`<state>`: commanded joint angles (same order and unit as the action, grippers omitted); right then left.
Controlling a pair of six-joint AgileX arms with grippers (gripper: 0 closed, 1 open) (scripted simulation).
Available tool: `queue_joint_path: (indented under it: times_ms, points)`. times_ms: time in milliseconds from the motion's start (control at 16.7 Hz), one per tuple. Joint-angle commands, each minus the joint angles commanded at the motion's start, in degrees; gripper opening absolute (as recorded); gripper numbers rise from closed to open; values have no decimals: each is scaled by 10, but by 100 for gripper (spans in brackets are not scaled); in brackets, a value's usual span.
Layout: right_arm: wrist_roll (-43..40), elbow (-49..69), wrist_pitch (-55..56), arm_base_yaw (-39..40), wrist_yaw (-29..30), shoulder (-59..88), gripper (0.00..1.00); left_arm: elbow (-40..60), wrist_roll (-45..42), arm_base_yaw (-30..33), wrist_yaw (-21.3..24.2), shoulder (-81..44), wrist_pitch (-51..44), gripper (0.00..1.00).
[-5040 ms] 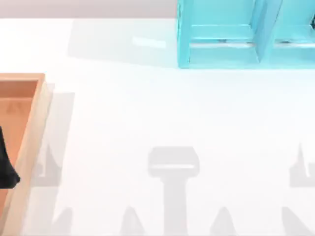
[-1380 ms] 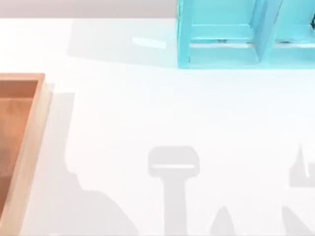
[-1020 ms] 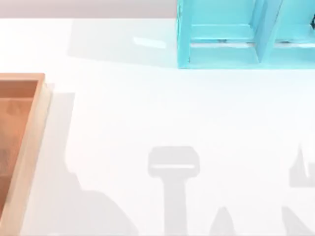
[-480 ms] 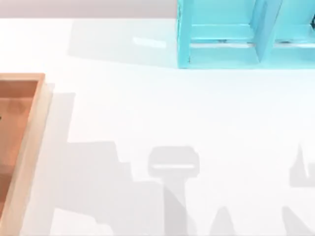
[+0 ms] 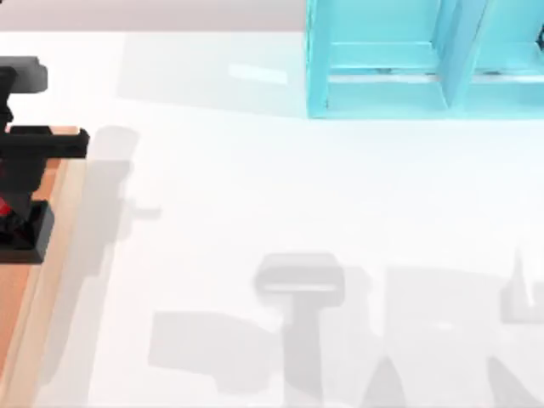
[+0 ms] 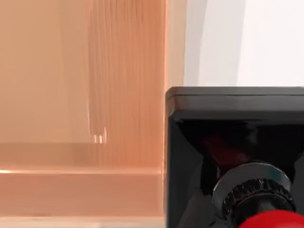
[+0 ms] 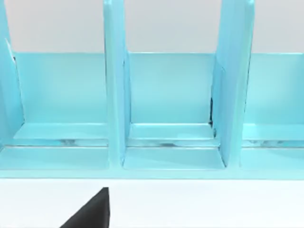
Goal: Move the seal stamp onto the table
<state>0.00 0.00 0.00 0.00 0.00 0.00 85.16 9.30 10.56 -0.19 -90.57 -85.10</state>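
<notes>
— While the left gripper (image 5: 17,212) hangs over the wooden tray (image 5: 51,280) at the far left of the top view, is it grasping anything?

— Yes, the seal stamp (image 6: 237,190), red knob between its fingers, block base downward.

— And the next move?

— I'd carry it rightward past the tray's rim, then lower it level onto the table (image 5: 272,195) before releasing — no tilt.

A turquoise shelf unit (image 5: 425,59) (open compartments split by upright dividers) is seen at the far edge of a white surface, a light-brown wooden tray (image 5: 51,280) is set at its left side, and soft grey shadows are cast across it.
</notes>
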Motion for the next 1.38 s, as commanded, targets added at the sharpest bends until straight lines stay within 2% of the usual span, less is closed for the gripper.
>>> queue_joint_path:
  times_ms: [420,1020,1380]
  points:
    - [0,0,0,0,0,0,100,16,20,17,0,-5,-6,0]
    - [0,0,0,0,0,0,100,110,159,162,2,-263,153,0]
    - [0,0,0,0,0,0,100,111,167,169,2,-276,167,0]
